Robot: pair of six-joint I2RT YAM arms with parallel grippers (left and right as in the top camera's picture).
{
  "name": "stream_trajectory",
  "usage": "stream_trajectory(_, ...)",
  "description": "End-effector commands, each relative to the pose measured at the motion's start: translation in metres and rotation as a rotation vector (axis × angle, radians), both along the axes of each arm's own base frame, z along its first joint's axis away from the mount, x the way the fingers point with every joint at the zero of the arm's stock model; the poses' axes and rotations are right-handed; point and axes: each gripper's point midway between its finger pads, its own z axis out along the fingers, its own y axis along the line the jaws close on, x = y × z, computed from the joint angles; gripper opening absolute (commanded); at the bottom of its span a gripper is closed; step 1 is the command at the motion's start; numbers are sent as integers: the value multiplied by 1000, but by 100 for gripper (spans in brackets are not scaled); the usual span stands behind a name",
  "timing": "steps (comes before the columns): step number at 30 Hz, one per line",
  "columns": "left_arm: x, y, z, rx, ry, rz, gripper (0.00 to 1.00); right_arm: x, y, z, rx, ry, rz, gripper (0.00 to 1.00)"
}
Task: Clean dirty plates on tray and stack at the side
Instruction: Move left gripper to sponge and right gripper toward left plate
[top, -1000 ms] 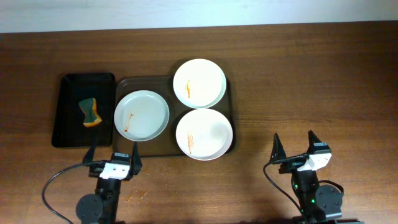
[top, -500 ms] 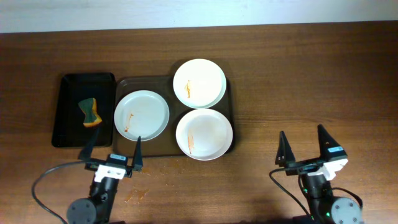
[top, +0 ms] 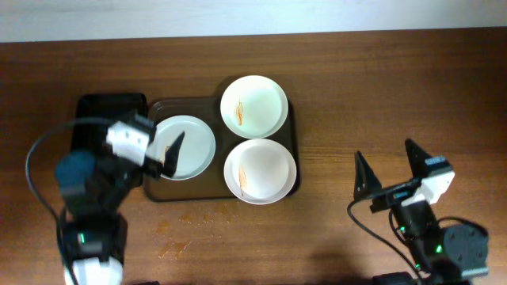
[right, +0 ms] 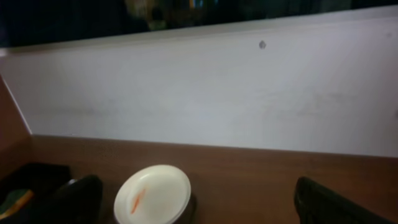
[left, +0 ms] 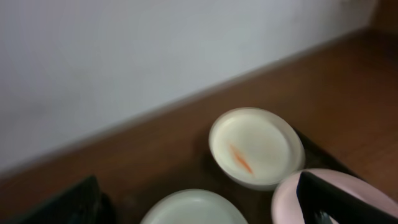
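Three white plates lie on the dark brown tray. The left plate has a faint smear, while the far plate and the near plate each carry an orange streak. My left gripper hovers open over the left plate's near-left edge, with nothing between its fingers. In the left wrist view it looks across the left plate to the far plate. My right gripper stands open and empty over bare table, right of the tray. In the right wrist view, its camera sees the far plate.
A smaller black tray sits left of the brown tray, mostly covered by my left arm. A sponge shows at the left edge of the right wrist view. Orange sauce spots mark the table near the front. A pale wall runs behind the table.
My left arm has lifted and swung forward from the table's front edge to over the black tray and left plate. The right gripper has risen and shifted slightly right. Plates unmoved.
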Motion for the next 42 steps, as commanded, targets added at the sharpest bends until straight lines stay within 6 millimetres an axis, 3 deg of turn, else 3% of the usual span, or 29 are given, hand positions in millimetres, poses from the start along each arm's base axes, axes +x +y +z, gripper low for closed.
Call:
stream_trajectory(1, 34, -9, -3, -59, 180, -77, 99, 12, 9, 22, -4, 93, 50, 98)
stream_trajectory(5, 61, -5, -9, -86, 345, -73, 99, 24, 16, 21, -11, 249, 82, 98)
stream_trajectory(9, 75, -2, -8, -104, 482, -65, 99, 37, 26, 17, -11, 425, 133, 98)
stream_trajectory(14, 79, -1, 0, -120, 618, -58, 99, 54, 50, 20, 23, 632, 265, 98)
stream_trajectory(18, 79, -3, 7, -125, 612, -67, 99, 77, 69, 24, 63, 701, 375, 98)
stream_trajectory(27, 75, 0, -1, -117, 652, -48, 99, 115, 96, -26, 134, 852, 514, 99)
stream_trajectory(29, 77, 11, -6, -103, 672, 28, 99, 125, 105, -34, 123, 853, 525, 98)
stream_trajectory(33, 77, 56, -24, -98, 754, 336, 99, 146, 114, -56, 140, 910, 388, 96)
stream_trajectory(37, 75, 92, -34, -158, 799, 552, 99, 158, 130, -66, 115, 919, 292, 93)
stream_trajectory(42, 73, 120, -48, -193, 846, 630, 99, 170, 175, -71, 95, 891, 296, 89)
